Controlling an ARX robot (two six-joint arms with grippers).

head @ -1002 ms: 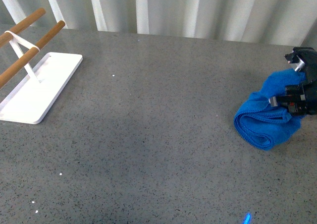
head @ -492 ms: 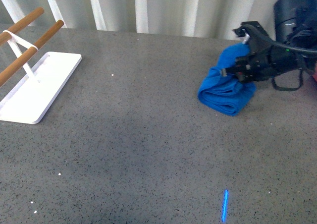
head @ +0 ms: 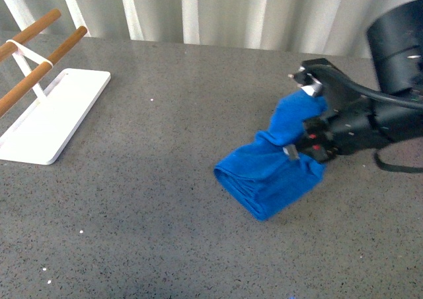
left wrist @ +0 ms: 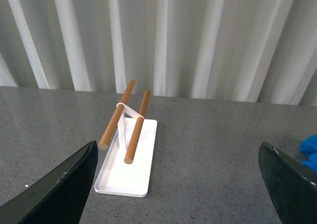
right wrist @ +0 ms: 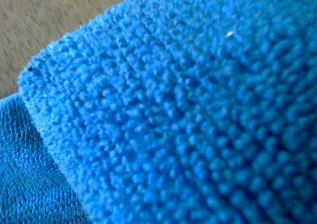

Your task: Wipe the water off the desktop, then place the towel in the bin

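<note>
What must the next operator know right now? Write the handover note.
Right gripper: shut on the towel, holding its upper end; the folded lower end rests on the desktop, right of centre.
Left gripper: open, empty, facing the white rack with two wooden rods at the far left.
Bin: just a sliver of its red side in view at the right edge, behind the right arm.
Done: the towel is grasped and down on the desktop.
Left: no puddle can be made out, so check for water and finish wiping; then drop the towel in the bin.
</note>
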